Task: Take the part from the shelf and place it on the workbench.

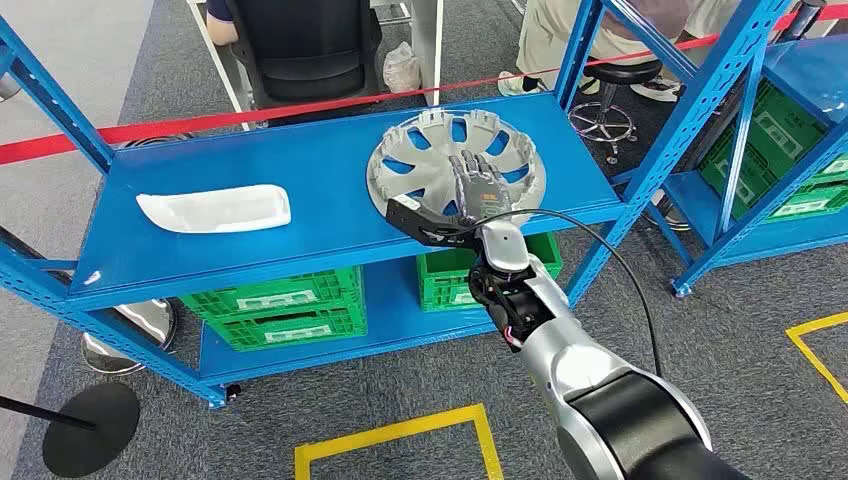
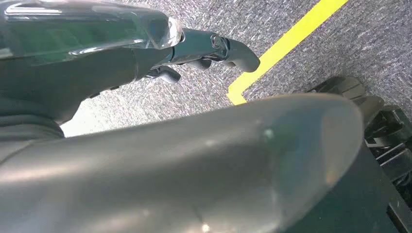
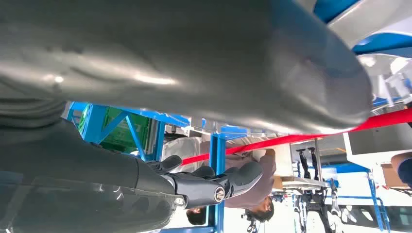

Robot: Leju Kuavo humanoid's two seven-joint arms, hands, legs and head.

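the step in hand is the reach for the part. the wheel cover (image 1: 456, 166) lies flat on the top board of the blue shelf (image 1: 330, 150). the right hand (image 1: 478, 187) is above it with fingers stretched and apart, holding nothing. the left hand (image 2: 209, 48) hangs over the floor, fingers a little curled, nothing in it. next, i think, the fingers must go down and close on the rim.
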